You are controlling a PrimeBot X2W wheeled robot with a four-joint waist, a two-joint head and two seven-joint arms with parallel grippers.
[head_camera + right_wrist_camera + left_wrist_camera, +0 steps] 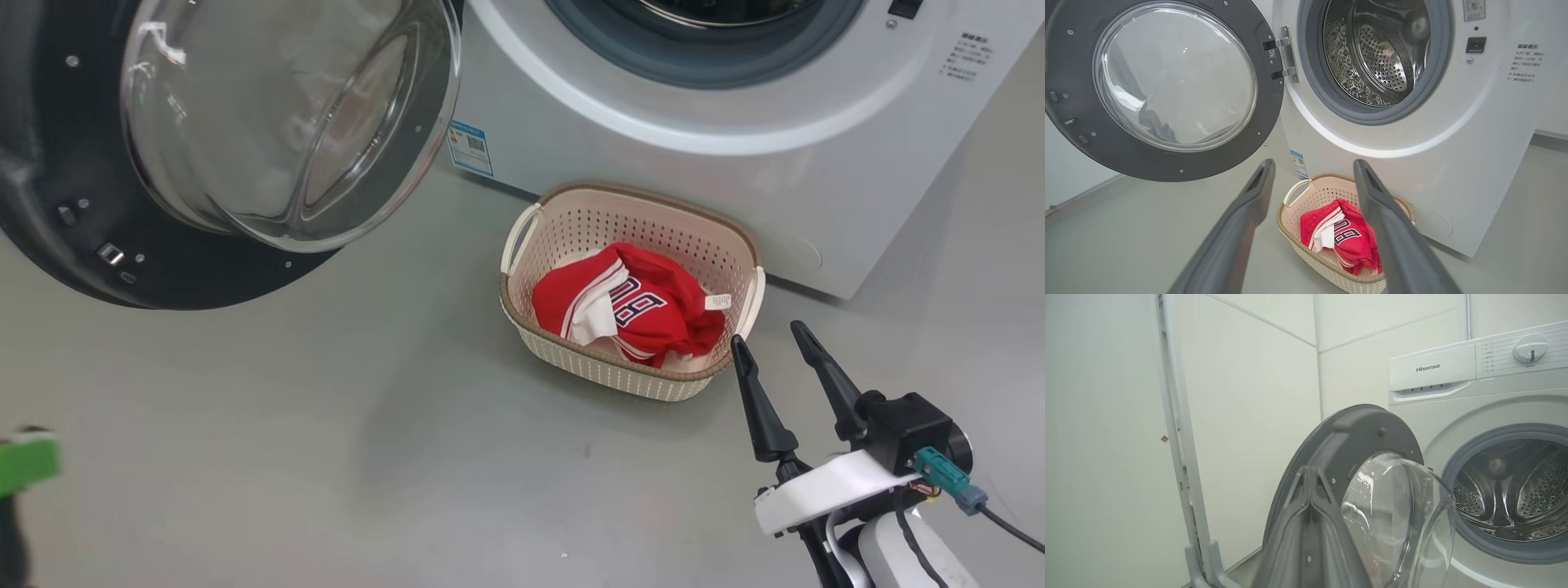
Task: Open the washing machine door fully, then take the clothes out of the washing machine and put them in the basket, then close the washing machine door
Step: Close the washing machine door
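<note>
The washing machine door (73,204) stands swung wide open to the left, its matte inner side and glass bowl (1175,77) facing out. The washing machine (735,122) shows a bare steel drum (1380,49). On the floor in front of it, the basket (522,237) holds the red clothes (645,302), navy numerals up. My right gripper (769,336) is open and holds nothing, low and just right of the basket; in its wrist view the right gripper (1314,163) frames the basket (1294,192). My left gripper (1310,471) is shut on nothing, pointing at the door's edge (1355,428).
Grey floor (326,449) stretches left of the basket. A green part (24,461) shows at the lower left edge of the head view. A white wall and an upright white post (1180,457) stand left of the machine. A blue label (469,147) marks the machine's lower corner.
</note>
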